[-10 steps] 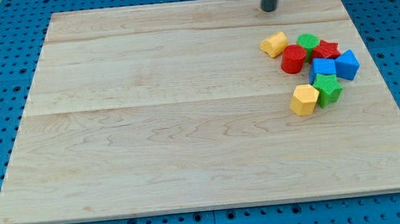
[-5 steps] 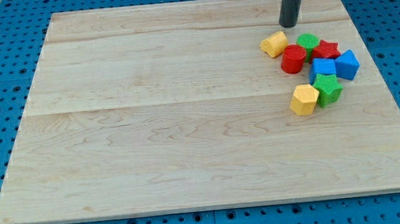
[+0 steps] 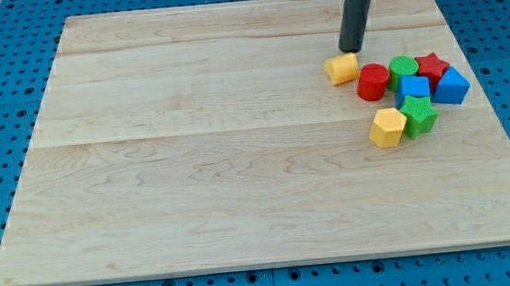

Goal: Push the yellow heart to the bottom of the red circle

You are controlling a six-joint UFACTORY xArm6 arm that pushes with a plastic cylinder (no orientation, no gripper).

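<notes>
blocks: two yellow, two red, two green, two blue

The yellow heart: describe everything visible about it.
The yellow heart is a small, solid-looking yellow block, its heart outline hard to make out here. It lies flat on the wooden board, at the view's left of the red circle, right up against it. My tip sits at its upper edge, apparently touching.

My tip (image 3: 352,50) stood just above the yellow heart (image 3: 342,68), touching it. The red circle (image 3: 373,82) lay just right of the heart, below it.
</notes>
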